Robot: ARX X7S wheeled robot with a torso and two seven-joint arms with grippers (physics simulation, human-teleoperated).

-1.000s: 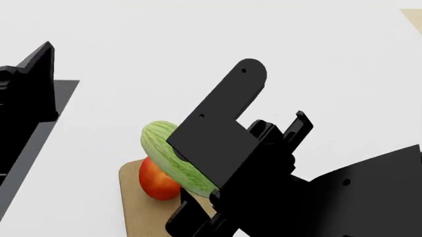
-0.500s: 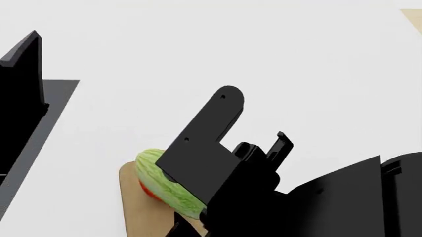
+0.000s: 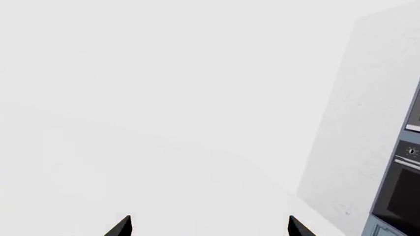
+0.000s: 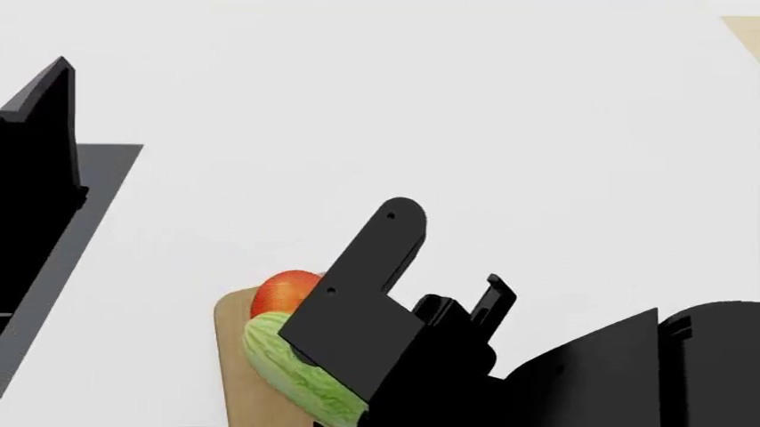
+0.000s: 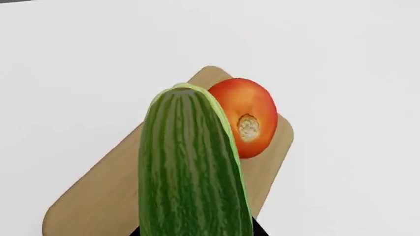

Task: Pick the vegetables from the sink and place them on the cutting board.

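The light-green striped cucumber (image 5: 190, 167) is held lengthwise in my right gripper (image 5: 195, 231), which is shut on it; only the black fingertips show at either side. It hangs over the tan cutting board (image 5: 92, 196), beside the red tomato (image 5: 246, 118) lying on the board's far end. In the head view the cucumber (image 4: 295, 374) sits just in front of the tomato (image 4: 285, 289) on the board (image 4: 230, 347), half hidden by my right arm (image 4: 392, 338). Whether it touches the board I cannot tell. My left gripper (image 3: 210, 228) is open and holds nothing. The sink's black edge (image 4: 101, 178) shows at the left.
My left arm (image 4: 42, 160) stands as a black shape over the sink side. White countertop (image 4: 499, 133) surrounds the board. The left wrist view faces a white wall, with an oven front (image 3: 404, 187) at its edge.
My right arm has come down and back with the cucumber, from above the tomato to low over the board in front of it. The tomato shows again. The left arm rose early on.
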